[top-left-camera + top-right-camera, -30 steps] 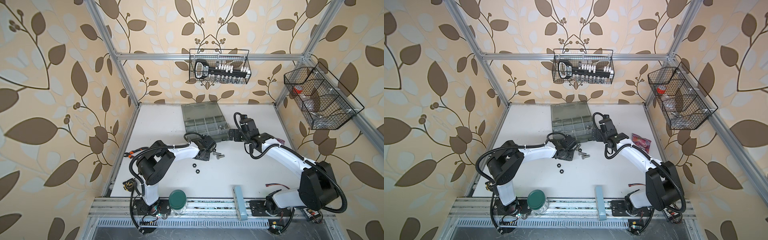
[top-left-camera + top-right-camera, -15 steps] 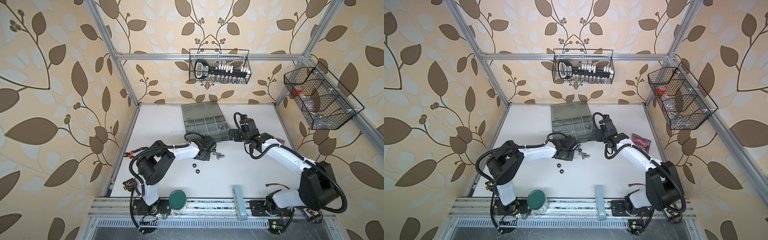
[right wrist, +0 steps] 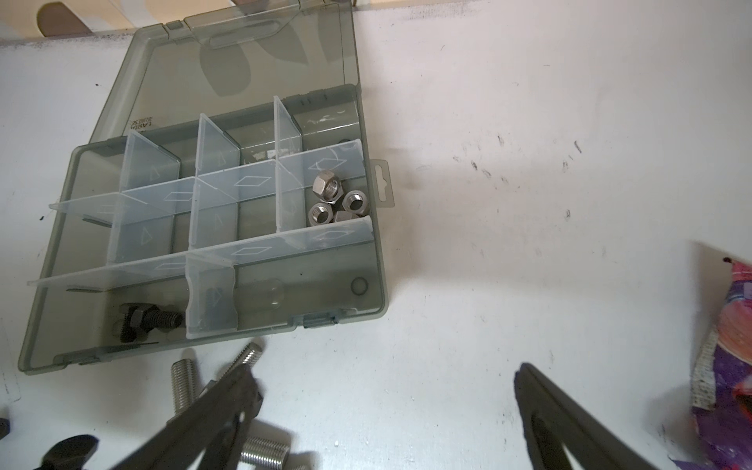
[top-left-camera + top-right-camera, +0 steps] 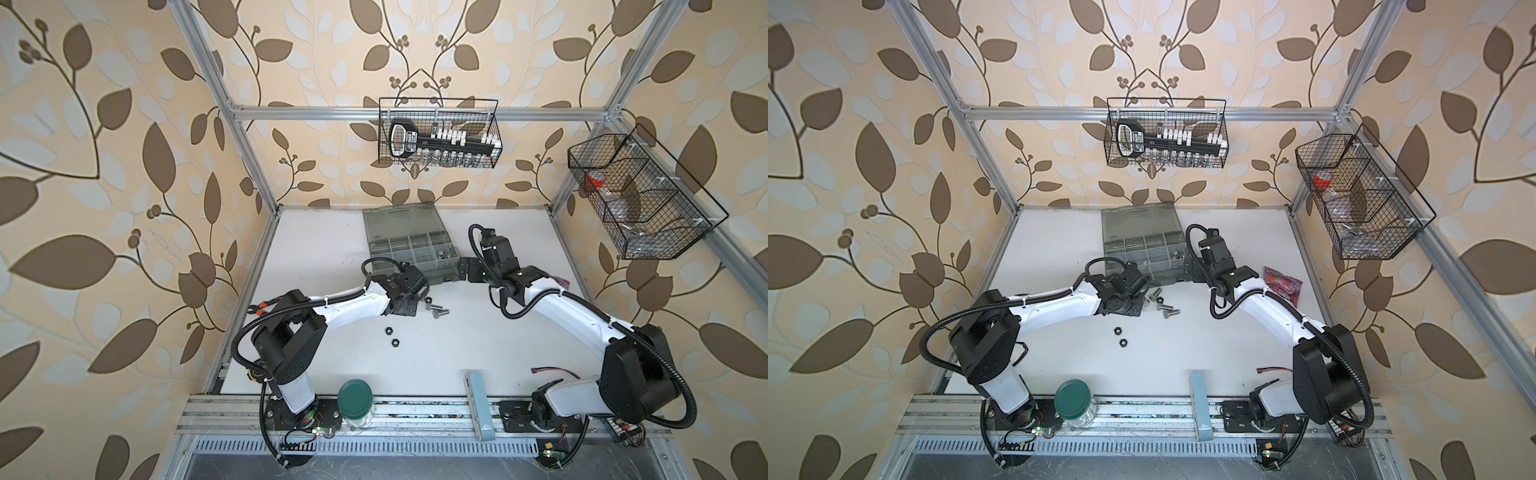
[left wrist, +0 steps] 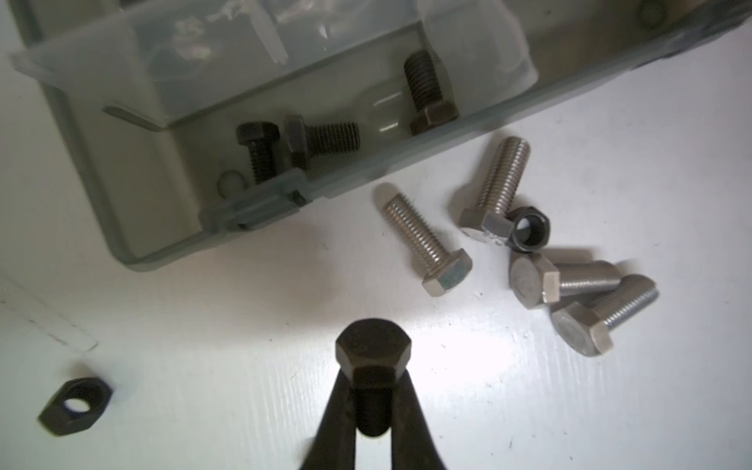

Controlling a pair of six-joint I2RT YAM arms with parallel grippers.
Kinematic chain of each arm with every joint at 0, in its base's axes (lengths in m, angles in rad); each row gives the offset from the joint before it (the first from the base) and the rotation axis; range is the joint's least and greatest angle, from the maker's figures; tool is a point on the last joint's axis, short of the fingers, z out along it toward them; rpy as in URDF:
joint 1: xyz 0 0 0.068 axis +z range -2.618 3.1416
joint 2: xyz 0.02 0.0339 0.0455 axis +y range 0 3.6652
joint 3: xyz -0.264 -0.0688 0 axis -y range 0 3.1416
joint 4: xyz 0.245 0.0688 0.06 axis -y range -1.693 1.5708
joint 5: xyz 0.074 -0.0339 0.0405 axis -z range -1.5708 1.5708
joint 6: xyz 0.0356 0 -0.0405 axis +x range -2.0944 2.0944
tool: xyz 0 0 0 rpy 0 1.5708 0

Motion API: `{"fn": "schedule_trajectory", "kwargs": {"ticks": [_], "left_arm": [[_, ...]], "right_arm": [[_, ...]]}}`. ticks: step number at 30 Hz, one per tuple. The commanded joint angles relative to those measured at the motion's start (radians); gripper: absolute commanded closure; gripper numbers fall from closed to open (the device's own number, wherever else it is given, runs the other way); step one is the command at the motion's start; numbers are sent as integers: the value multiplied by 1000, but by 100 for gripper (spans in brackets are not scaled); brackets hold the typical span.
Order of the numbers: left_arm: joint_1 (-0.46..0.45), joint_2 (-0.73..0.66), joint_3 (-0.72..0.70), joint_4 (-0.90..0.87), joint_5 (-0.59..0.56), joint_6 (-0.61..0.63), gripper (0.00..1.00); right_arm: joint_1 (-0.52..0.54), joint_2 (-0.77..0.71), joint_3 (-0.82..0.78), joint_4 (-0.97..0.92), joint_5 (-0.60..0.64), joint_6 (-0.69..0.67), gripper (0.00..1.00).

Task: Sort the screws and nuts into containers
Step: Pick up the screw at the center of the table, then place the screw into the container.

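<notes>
White table (image 4: 324, 257) inside an aluminium frame, leaf-patterned wallpaper all round, two wire baskets (image 4: 438, 133) hung above. At the far middle of the table you have one grey organizer case (image 4: 405, 222), lid laid back. Your left gripper (image 5: 372, 411) is clamped on one held black bolt (image 5: 372, 358), head outward, just in front of the case. Only the left wrist view shows this grip; in both top views the wrist covers it. The same view lists three stored black bolts (image 5: 321, 138) in the front corner compartment nearest that gripper. It also shows four silver bolts (image 5: 427, 240) loose on the table just outside the front wall, and two black nuts (image 5: 529, 230), one touching a silver bolt's head, one well apart. Both top views show a pair of black nuts (image 4: 389, 331) close together in front of the left arm. Only the right wrist view gives you the four silver nuts (image 3: 327, 185), in a middle-row end compartment. Your right gripper (image 3: 382, 390) stands spread wide, holding nothing, over bare table near the case's front corner. One pink and purple packet (image 4: 1281, 282) lies beside the right arm, plain in a top view. In a top view the arm hides all but an edge of the packet (image 4: 564, 282). On the front rail: one green-lidded jar (image 4: 354, 398), one pale blue block (image 4: 478, 399). Against the top views of a second ago, your left arm has shifted, its gripper raised; neither the right arm nor any loose piece shows a shift.
</notes>
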Motion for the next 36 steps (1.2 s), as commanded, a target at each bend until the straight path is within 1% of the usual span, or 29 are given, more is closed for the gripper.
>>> {"fn": "schedule_trajectory", "kwargs": {"ticks": [1,5,10,16,24,36], "left_arm": [[0,-32,79,-26,-45,21,100],[33,-7,149,-19,-31,42,100],[113,47,236,-6,65,63,100],[162,99,281,-16,136,79,100],[183,135,272,0,164,85,100],[187,221,318,-8,193,93,100]], "right_arm": [[4,-14,-3,-10,3,7,0],[5,-15,-6,-10,1,10,1],[4,-20,-12,-10,-2,12,0],[4,-33,-21,-11,15,13,0],[3,-23,-17,-9,5,16,0],[3,-32,-24,-12,15,13,0]]}}
